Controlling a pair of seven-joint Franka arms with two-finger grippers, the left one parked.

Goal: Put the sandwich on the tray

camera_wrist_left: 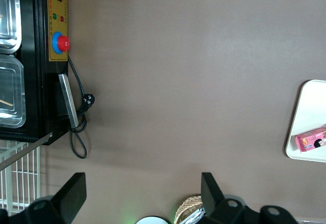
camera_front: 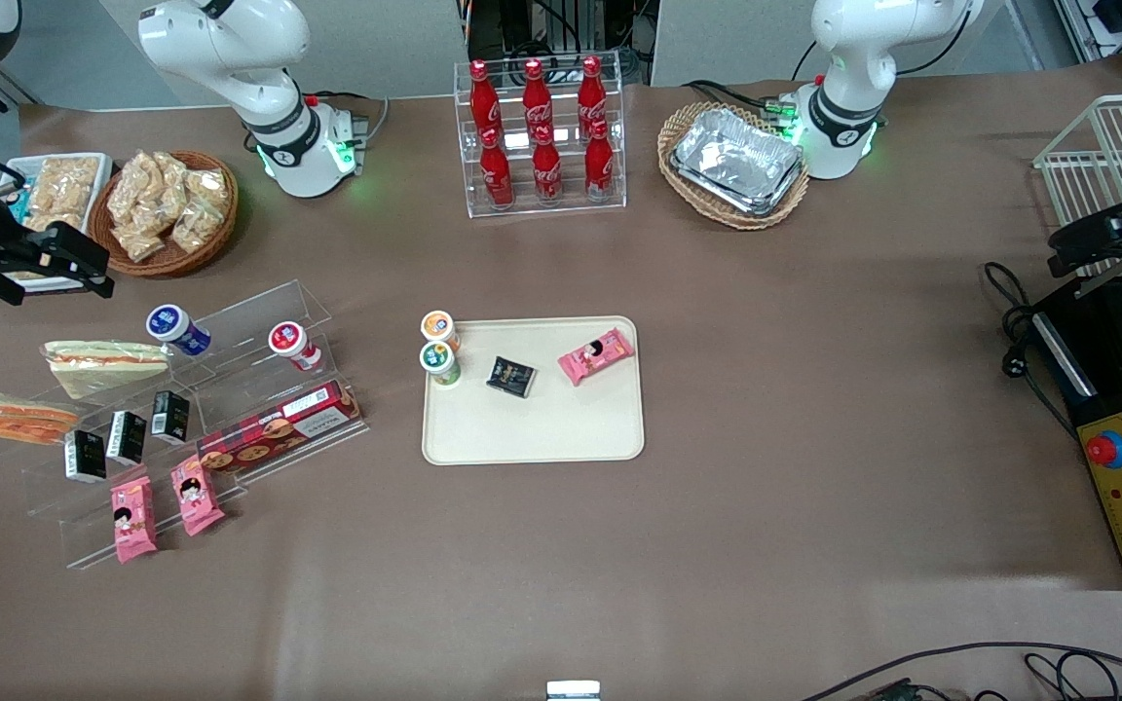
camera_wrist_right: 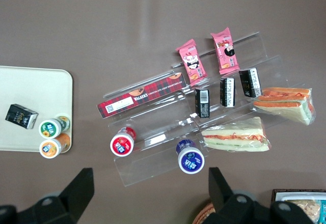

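Six red cola bottles in a clear rack (two rows)

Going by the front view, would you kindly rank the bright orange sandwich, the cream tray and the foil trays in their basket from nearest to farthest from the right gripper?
The gripper hangs open above the working arm's end of the table.
1. Sandwich: on the clear rack, nearer the front camera than the gripper.
2. Tray: mid-table.
3. Foil trays: in the wicker basket, toward the parked arm's end.
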